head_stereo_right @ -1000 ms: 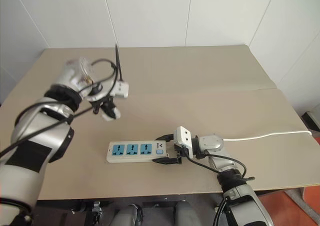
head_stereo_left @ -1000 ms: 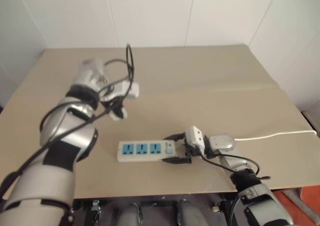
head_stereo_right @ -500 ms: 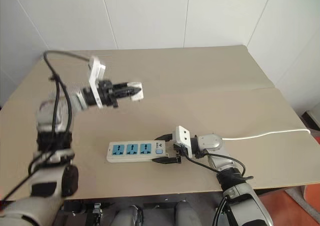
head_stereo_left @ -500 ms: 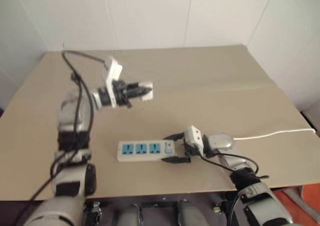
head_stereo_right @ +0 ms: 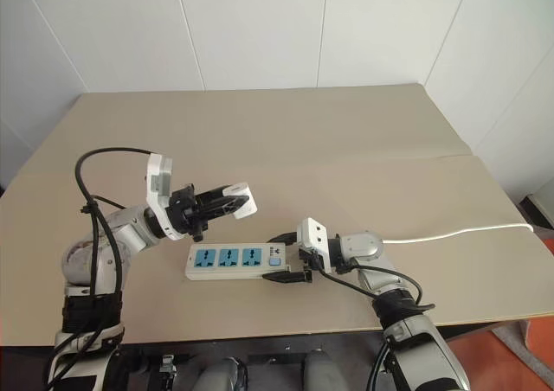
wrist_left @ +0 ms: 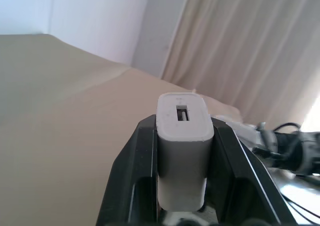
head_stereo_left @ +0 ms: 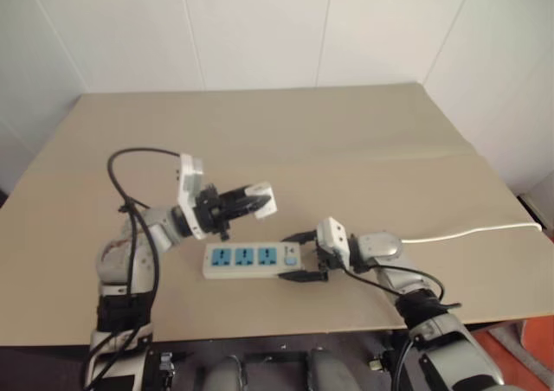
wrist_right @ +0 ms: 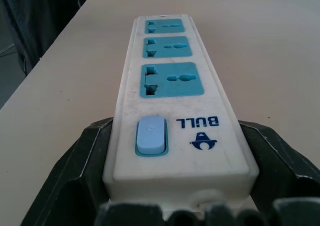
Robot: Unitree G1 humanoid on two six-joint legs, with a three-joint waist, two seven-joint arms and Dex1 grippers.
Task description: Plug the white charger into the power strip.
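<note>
Since the earlier frame the left gripper (head_stereo_right: 227, 202), clamped on the white charger (head_stereo_right: 240, 198), has come up and nearer, and now hangs above the power strip (head_stereo_right: 235, 260). Right gripper (head_stereo_right: 283, 257) grips the strip's switch end, unmoved. Bare table (head_stereo_right: 363, 140) stretches beyond the strip, whose near side lies close to the front edge.

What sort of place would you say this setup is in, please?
Probably an indoor test room or lab: a plain tan table against white panelled walls, bare except for a power strip and its cord.
</note>
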